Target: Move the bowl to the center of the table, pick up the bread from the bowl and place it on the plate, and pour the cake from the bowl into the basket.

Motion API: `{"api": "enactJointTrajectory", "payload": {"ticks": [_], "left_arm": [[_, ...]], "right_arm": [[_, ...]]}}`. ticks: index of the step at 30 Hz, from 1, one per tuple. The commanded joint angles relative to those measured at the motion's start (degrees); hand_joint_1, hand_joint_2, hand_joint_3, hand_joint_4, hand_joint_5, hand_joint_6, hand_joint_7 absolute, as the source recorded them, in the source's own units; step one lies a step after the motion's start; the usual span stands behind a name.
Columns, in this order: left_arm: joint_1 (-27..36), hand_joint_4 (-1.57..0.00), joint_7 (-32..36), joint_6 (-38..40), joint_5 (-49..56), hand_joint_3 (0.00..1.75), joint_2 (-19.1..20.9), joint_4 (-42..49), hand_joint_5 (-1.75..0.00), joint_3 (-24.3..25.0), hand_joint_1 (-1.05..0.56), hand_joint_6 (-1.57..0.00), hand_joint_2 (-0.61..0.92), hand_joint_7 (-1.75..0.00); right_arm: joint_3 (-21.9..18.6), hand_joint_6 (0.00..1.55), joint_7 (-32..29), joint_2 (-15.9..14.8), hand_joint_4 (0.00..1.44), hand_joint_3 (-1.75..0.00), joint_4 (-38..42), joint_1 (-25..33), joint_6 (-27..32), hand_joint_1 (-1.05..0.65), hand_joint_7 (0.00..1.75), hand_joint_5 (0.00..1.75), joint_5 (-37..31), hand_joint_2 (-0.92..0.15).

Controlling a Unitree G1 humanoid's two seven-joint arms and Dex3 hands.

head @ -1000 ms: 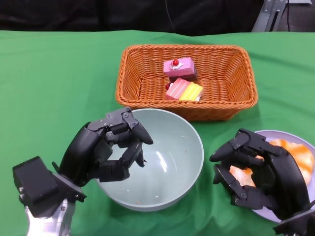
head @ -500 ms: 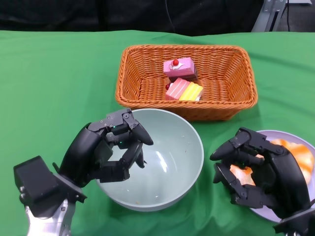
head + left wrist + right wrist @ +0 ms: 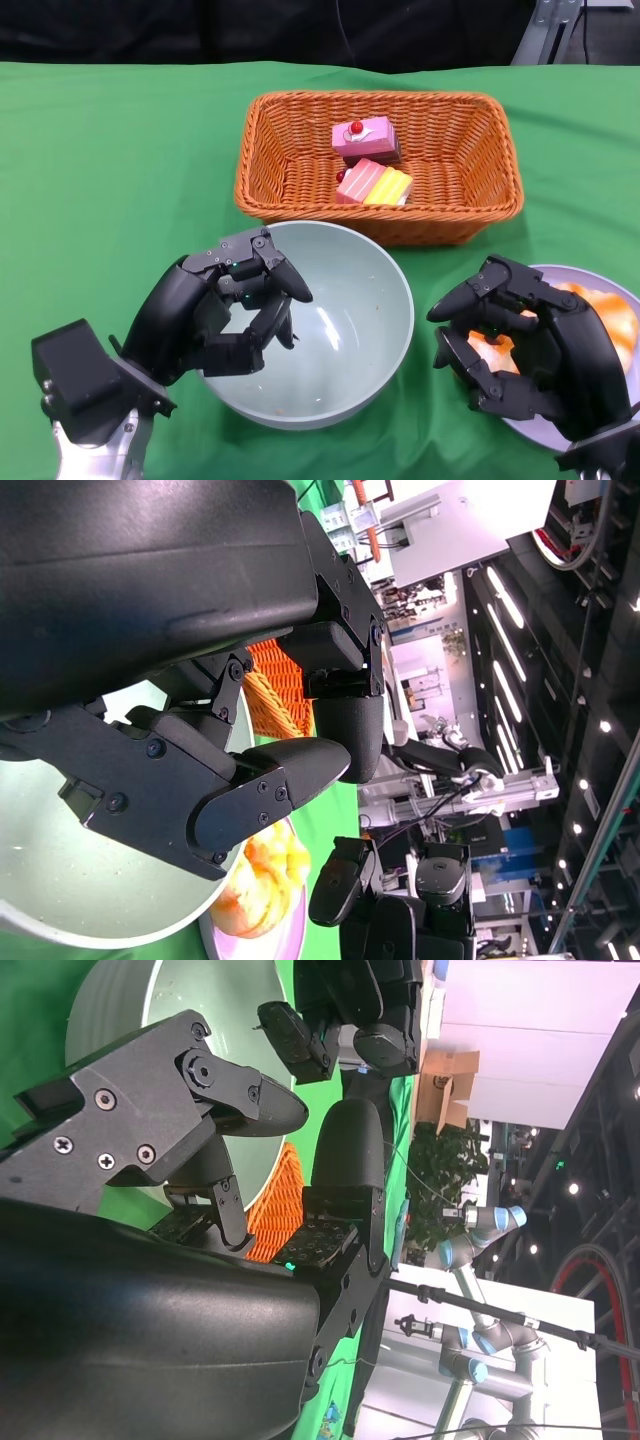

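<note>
The pale green bowl (image 3: pixel 375 300) stands empty near the table's middle, just in front of the orange wicker basket (image 3: pixel 500 200). Two pink cake slices (image 3: pixel 366 137) (image 3: pixel 374 183) lie in the basket. The orange bread (image 3: pixel 612 318) sits on the lilac plate (image 3: pixel 585 274) at the right. My left hand (image 3: pixel 215 300) hangs at the bowl's left rim, fingers curled apart over the inside, holding nothing. My right hand (image 3: pixel 530 345) hovers over the plate's left side with fingers curled and empty. The left wrist view shows the bowl (image 3: pixel 60 880) and the bread (image 3: pixel 265 880) beyond my fingers (image 3: pixel 250 790).
Green cloth covers the table, with bare cloth to the left of the basket and bowl. The basket's front wall nearly touches the bowl's far rim. A dark background runs along the table's far edge.
My left hand has stayed at the bowl's rim. The right hand's fingers have not shifted; bowl, basket and plate stay put.
</note>
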Motion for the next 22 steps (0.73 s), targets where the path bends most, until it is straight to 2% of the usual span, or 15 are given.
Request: {"api": "enactJointTrajectory", "payload": {"ticks": [1, 22], "left_arm": [[-0.5, -0.77, -0.5, -0.8, -0.2, 0.87, 0.7, 0.8, -1.61, 0.2, -0.2, -0.75, 0.68, -1.45], [-0.7, -0.77, -0.7, -1.2, -0.3, 0.84, 0.6, 1.4, -1.6, 0.2, -0.21, -0.74, 0.69, -1.45]], "right_arm": [[-0.8, 0.71, -0.1, -0.7, 0.79, -0.89, -0.6, -0.2, -0.2, -0.17, 1.16, 1.54, 0.8, -0.55], [-1.1, 0.71, -0.2, -0.9, 0.78, -0.9, -0.3, -0.3, -0.3, -0.16, 1.15, 1.54, 0.8, -0.56]]}}
